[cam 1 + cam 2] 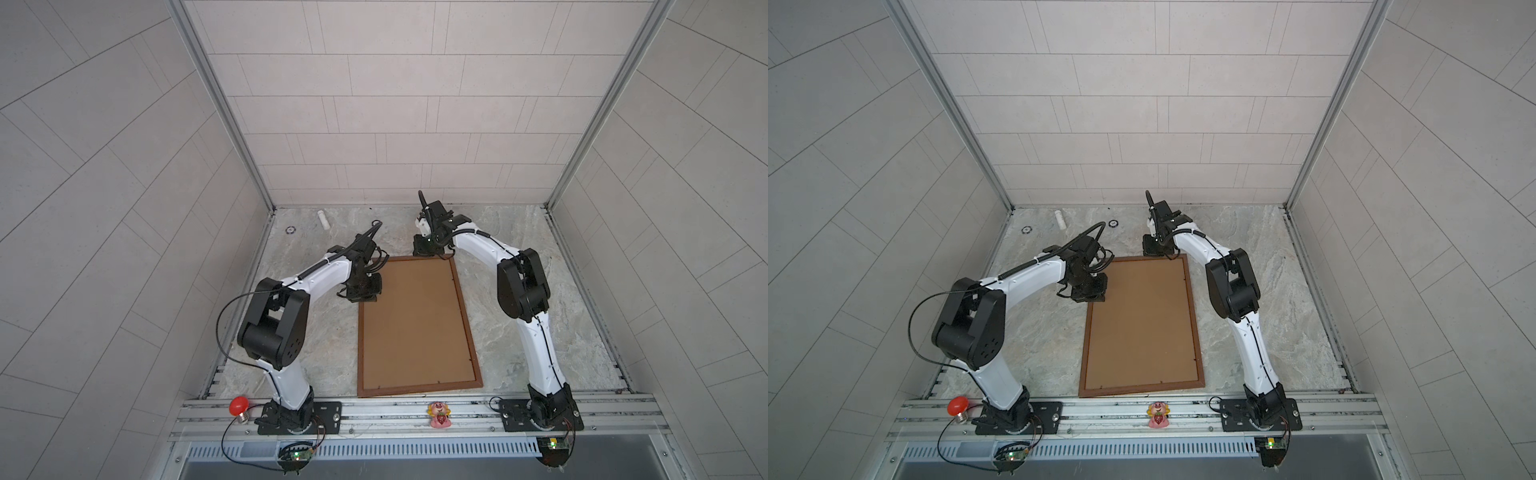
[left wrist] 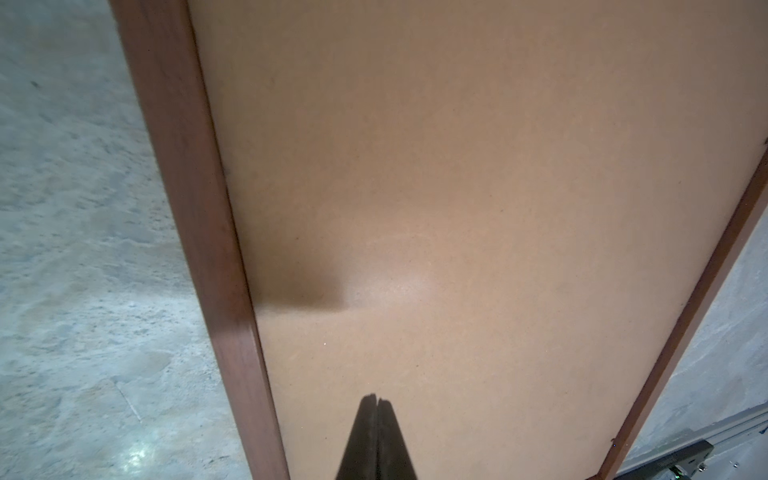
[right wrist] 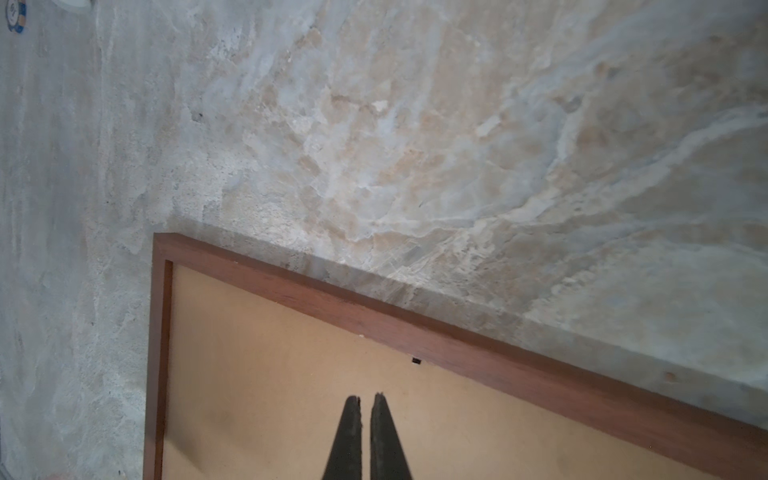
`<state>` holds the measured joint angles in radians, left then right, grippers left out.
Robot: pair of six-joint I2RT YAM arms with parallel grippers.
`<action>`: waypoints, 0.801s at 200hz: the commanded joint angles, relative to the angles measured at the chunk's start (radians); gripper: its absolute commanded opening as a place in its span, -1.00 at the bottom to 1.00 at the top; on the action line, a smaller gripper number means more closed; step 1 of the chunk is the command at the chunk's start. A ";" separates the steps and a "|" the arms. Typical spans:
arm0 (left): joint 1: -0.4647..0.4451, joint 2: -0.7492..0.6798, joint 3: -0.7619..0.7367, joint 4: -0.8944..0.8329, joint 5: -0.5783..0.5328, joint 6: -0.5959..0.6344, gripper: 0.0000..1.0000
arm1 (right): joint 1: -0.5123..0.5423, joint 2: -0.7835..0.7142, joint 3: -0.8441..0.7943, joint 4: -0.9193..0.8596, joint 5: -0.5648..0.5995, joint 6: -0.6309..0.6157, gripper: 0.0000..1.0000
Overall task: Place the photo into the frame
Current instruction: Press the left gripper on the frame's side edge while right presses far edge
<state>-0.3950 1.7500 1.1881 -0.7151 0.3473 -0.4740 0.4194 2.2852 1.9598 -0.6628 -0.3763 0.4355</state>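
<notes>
we see the frame (image 1: 419, 388) lying flat mid-picture on the desk (image 1: 540, 332), with the brown backing board (image 1: 415, 324) inside it. left pincer (image 2: 376, 402) is pressed together over the board's upper left. right pincer (image 3: 365, 398) is pressed together at the frame's upper edge. both pinch nothing.

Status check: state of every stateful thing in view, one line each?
frame: flat on table, back up
backing board: seated in the frame
left gripper: shut, empty, over the backing board
right gripper: shut, empty, over the backing board
photo: not in view
</notes>
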 commanded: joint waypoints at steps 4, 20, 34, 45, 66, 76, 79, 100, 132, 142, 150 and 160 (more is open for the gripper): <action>-0.004 -0.012 -0.015 0.023 0.031 -0.004 -1.00 | -0.005 0.030 0.022 -0.052 0.033 -0.028 -1.00; -0.004 -0.014 -0.024 0.036 0.046 -0.012 -1.00 | -0.005 0.047 0.041 -0.069 0.034 -0.038 -1.00; -0.004 -0.018 -0.034 0.042 0.054 -0.017 -1.00 | -0.004 0.063 0.063 -0.084 0.044 -0.045 -1.00; -0.003 -0.018 -0.039 0.044 0.055 -0.017 -1.00 | -0.004 0.068 0.070 -0.085 0.043 -0.046 -1.00; -0.004 -0.020 -0.044 0.045 0.056 -0.016 -1.00 | -0.004 0.083 0.084 -0.086 0.043 -0.044 -1.00; -0.004 -0.020 -0.047 0.045 0.056 -0.016 -1.00 | -0.005 0.091 0.092 -0.087 0.040 -0.044 -1.00; -0.004 -0.019 -0.046 0.045 0.057 -0.017 -1.00 | -0.004 0.094 0.095 -0.089 0.040 -0.044 -1.00; -0.004 -0.017 -0.049 0.049 0.064 -0.017 -1.00 | -0.003 0.114 0.114 -0.096 0.037 -0.044 -1.00; -0.004 -0.017 -0.051 0.051 0.067 -0.017 -1.00 | -0.004 0.128 0.126 -0.104 0.042 -0.046 -1.00; -0.003 -0.017 -0.052 0.054 0.069 -0.018 -1.00 | -0.003 0.131 0.127 -0.109 0.045 -0.047 -1.00; -0.003 -0.015 -0.049 0.054 0.071 -0.017 -1.00 | -0.002 0.131 0.126 -0.112 0.049 -0.048 -1.00; -0.003 -0.012 -0.049 0.055 0.070 -0.017 -1.00 | -0.003 0.130 0.124 -0.118 0.055 -0.049 -1.00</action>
<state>-0.3950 1.7500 1.1507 -0.6613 0.4091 -0.4824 0.4141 2.3955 2.0678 -0.7437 -0.3500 0.4023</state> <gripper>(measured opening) 0.046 0.048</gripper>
